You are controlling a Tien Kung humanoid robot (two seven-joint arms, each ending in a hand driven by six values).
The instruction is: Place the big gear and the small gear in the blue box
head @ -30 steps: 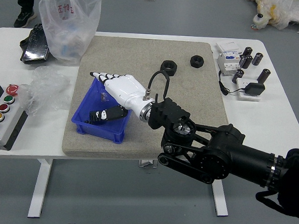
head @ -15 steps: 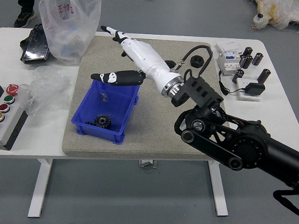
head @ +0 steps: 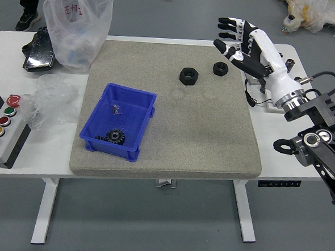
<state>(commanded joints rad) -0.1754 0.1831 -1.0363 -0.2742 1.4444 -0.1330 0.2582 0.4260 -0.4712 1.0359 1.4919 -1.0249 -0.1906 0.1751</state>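
Several dark-tipped fingers (head: 248, 64) of the right hand (head: 272, 63) are spread wide with nothing between them, held up over the far right part of the worktop (head: 6, 59), well apart from the box; such an open, raised pose suits a hand that has no more to carry and should stay out of the way. Below and nearer the robot lies the mat (head: 204, 133), probably there to give the parts a soft, steady base. Two black nuts (head: 188, 76) sit on it towards the far side, apart from each other; the task does not ask for them, so they are best left alone. Across the mat, to the left, stands the blue box (head: 110, 149), open side up, so things can be set in from above. A round gear (head: 115, 136) rests inside by the near wall, and just beside it, on its left, is a dark toothed piece (head: 101, 137), partly hidden, likely the other gear. I cannot tell which is big and which small, or whether one leans on the other. With both apparently in, the job looks finished, and reaching in again would only risk shifting them.
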